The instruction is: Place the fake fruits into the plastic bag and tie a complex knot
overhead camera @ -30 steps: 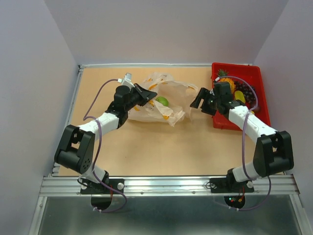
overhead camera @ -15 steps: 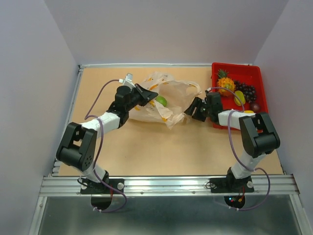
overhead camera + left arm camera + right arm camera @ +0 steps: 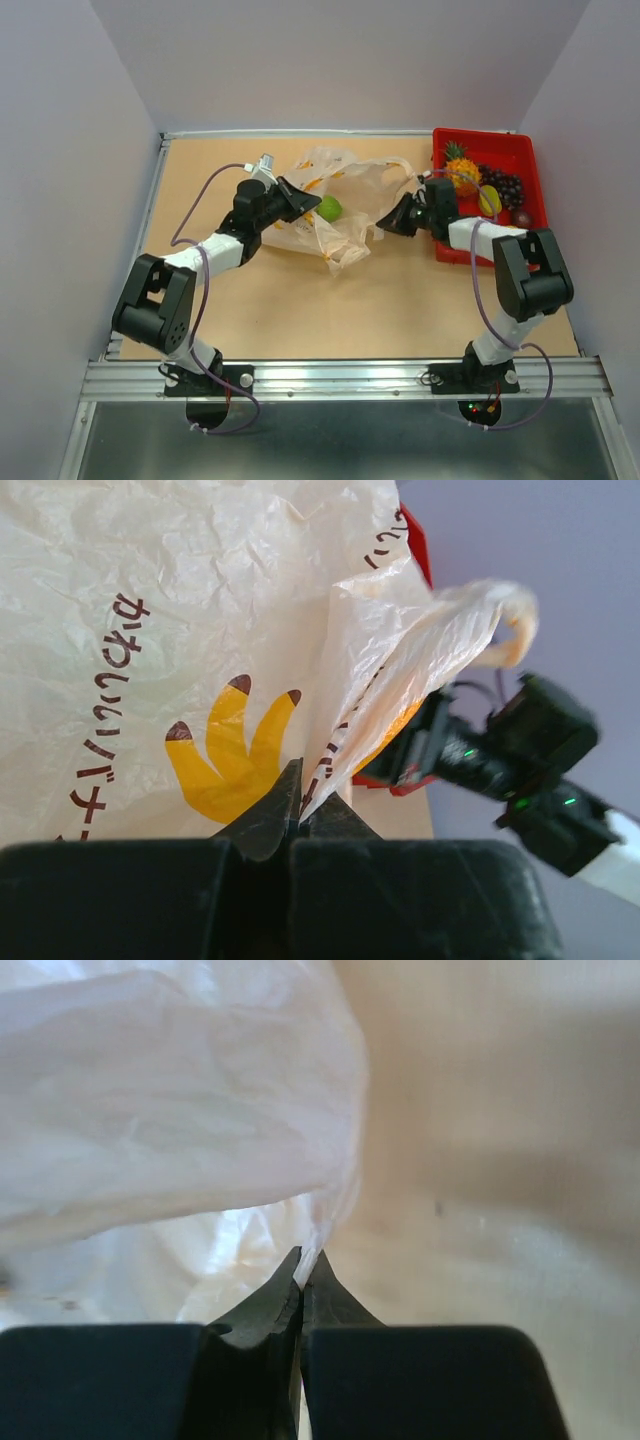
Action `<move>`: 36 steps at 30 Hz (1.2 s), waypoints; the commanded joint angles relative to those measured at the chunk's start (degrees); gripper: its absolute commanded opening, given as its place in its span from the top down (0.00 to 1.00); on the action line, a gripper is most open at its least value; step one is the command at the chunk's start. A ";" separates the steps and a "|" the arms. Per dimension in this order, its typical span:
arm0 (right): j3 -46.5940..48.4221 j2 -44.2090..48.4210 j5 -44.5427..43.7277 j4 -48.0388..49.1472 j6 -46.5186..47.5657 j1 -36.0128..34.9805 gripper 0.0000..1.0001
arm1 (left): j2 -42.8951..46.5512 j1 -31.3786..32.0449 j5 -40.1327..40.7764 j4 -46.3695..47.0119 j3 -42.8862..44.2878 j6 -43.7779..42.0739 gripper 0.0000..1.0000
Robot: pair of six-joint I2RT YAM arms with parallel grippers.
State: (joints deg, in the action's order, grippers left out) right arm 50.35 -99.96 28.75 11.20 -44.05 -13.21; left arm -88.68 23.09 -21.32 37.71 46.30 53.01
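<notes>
Our right gripper (image 3: 393,217) is pinched shut on the right rim of the plastic bag (image 3: 352,188), and our left gripper (image 3: 299,199) is clamped on the opposite rim. The bag sits mid-bench (image 3: 300,300) with the green piece (image 3: 329,208) inside. We should spread the thin, crinkly film gently so it neither tears nor slips. The knobbly pineapple (image 3: 462,175), grape cluster (image 3: 506,187) and smooth yellow piece (image 3: 488,200) wait in the red tray (image 3: 495,143).

plastic bag (image 3: 200,570), vertical brown Japanese kana (image 3: 125,630) printed on it, beginning かわ, rest unclear
</notes>
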 commanded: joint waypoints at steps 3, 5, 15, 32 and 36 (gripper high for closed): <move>16.54 15.05 4.03 -18.29 8.10 4.77 1.00 | 10.80 -1.38 -3.72 -6.23 -0.08 -11.60 0.97; 21.53 16.90 7.45 -25.06 8.19 5.04 1.00 | 14.49 -1.47 -4.86 -10.90 0.19 -13.99 0.96; 28.76 12.96 8.60 -38.80 13.72 4.60 1.00 | 18.55 -1.47 -5.40 -22.07 0.99 -17.51 0.78; 24.36 16.20 15.10 -36.69 33.68 2.75 1.00 | 13.81 -1.38 -11.64 -24.62 11.70 -30.51 0.07; 26.20 15.59 16.07 -35.90 34.91 2.75 0.99 | 9.77 -1.38 -11.20 -25.32 15.73 -29.90 0.13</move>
State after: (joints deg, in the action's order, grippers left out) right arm 74.85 -85.03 42.78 -27.40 -12.23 -9.89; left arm -75.99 21.65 -31.42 13.06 58.08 24.88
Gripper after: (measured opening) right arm 0.012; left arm 0.904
